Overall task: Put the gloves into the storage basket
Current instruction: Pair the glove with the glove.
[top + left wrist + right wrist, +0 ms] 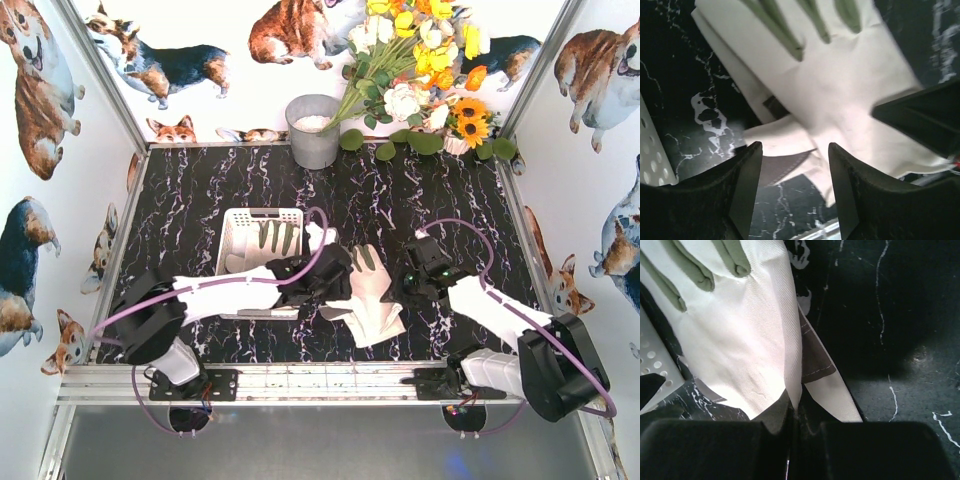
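The white slotted storage basket [236, 226] stands left of centre with one glove [276, 236] lying in it. More cream-white gloves [370, 300] lie in a pile on the black marbled table, right of the basket. My left gripper [338, 270] is open at the pile's left edge; in the left wrist view its jaws [795, 152] stand apart just short of a glove [840, 75]. My right gripper [408, 280] is at the pile's right edge. In the right wrist view it [792, 412] is shut on a fold of a glove [740, 340].
A grey metal bucket [313, 130] and a bunch of artificial flowers [420, 70] stand at the back of the table. The basket's corner shows in the left wrist view [650, 155] and in the right wrist view [655, 365]. Corgi-print walls enclose the table.
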